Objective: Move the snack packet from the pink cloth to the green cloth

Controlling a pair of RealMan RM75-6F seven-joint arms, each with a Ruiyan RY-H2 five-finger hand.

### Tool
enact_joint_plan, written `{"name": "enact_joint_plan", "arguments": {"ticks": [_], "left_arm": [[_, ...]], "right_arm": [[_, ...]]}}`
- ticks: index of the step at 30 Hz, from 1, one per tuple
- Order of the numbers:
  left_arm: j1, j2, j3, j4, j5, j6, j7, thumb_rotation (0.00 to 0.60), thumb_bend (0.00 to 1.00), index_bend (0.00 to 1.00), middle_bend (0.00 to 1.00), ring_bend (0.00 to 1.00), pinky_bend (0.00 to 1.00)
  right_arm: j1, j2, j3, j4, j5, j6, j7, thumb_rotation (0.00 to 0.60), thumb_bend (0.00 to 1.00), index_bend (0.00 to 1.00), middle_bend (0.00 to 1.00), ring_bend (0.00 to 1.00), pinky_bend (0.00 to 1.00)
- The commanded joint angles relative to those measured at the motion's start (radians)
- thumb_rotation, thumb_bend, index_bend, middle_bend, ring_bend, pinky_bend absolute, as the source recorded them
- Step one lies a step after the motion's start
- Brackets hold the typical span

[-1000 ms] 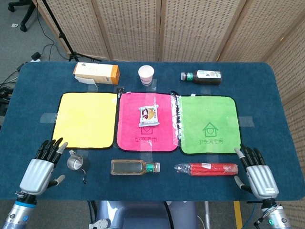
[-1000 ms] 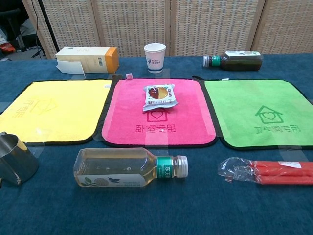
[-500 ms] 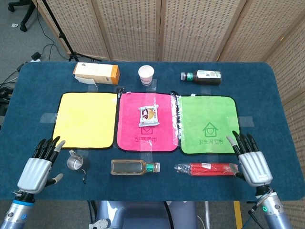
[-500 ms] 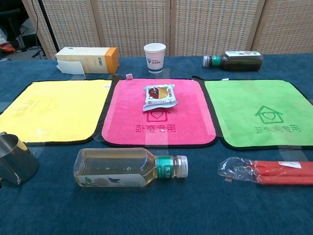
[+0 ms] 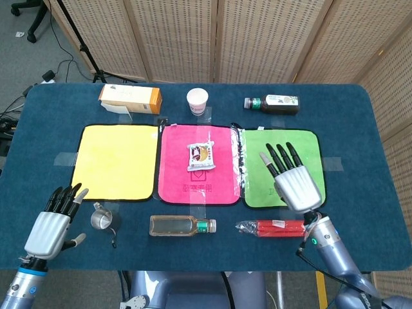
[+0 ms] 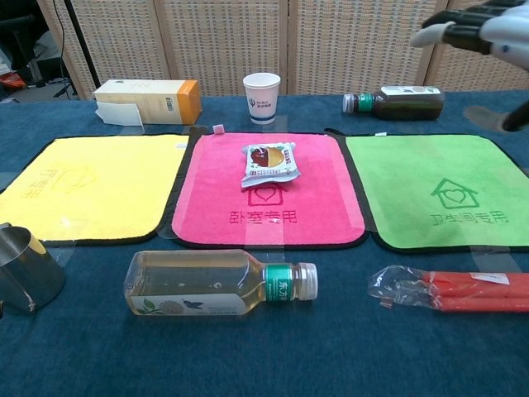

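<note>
Right hand [image 5: 295, 182] raised over the green cloth [image 5: 257, 161], fingers spread and straight, palm down, holding nothing; in the chest view only its fingertips [image 6: 467, 29] visible at the top right, above the table. Left hand [image 5: 50, 225] low at the near left edge of the table [image 5: 360, 122], fingers apart, likewise holding nothing, just beside a small steel cup [image 5: 102, 218]. Snack packet [image 5: 200, 156] lying flat on the upper middle of the pink cloth [image 5: 177, 180], well apart from both hands. Pink cloth between a yellow cloth [image 5: 116, 161] and the green one, edges nearly touching. Along the near side, a clear bottle with green neck band on its side and a red packet in clear wrap [image 5: 273, 226], partly hidden by the right wrist. Along the far side, a white and orange carton [image 5: 129, 98], a paper cup [image 5: 198, 101] and a dark bottle [image 5: 271, 103] lying down.
</note>
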Motion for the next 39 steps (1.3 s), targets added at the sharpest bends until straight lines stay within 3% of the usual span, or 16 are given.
{"name": "enact_joint_plan", "arguments": {"ticks": [1, 9, 15, 20, 39], "left_arm": [[-0.001, -0.002, -0.001, 0.0, -0.007, -0.003, -0.007, 0.6, 0.04, 0.0, 0.0, 0.0, 0.0], [-0.012, -0.008, -0.006, 0.012, -0.029, -0.028, -0.02, 0.6, 0.04, 0.0, 0.0, 0.0, 0.0], [-0.021, -0.02, -0.013, 0.034, -0.049, -0.044, -0.033, 0.6, 0.04, 0.0, 0.0, 0.0, 0.0], [-0.027, -0.029, -0.018, 0.054, -0.055, -0.049, -0.047, 0.6, 0.04, 0.0, 0.0, 0.0, 0.0], [-0.037, -0.049, -0.005, 0.074, -0.038, -0.057, -0.059, 0.6, 0.04, 0.0, 0.0, 0.0, 0.0]], "right_arm": [[0.106, -0.104, 0.045, 0.061, 0.074, -0.059, -0.109, 0.6, 0.66, 0.04, 0.01, 0.0, 0.0], [0.266, -0.234, 0.083, 0.195, 0.202, -0.139, -0.236, 0.6, 0.67, 0.05, 0.01, 0.0, 0.0], [0.393, -0.372, 0.07, 0.369, 0.287, -0.19, -0.345, 0.6, 0.79, 0.1, 0.05, 0.0, 0.0], [0.471, -0.482, 0.074, 0.516, 0.366, -0.221, -0.362, 0.6, 0.83, 0.13, 0.06, 0.0, 0.0], [0.567, -0.569, 0.031, 0.597, 0.441, -0.241, -0.356, 0.6, 0.83, 0.14, 0.06, 0.0, 0.0]]}}
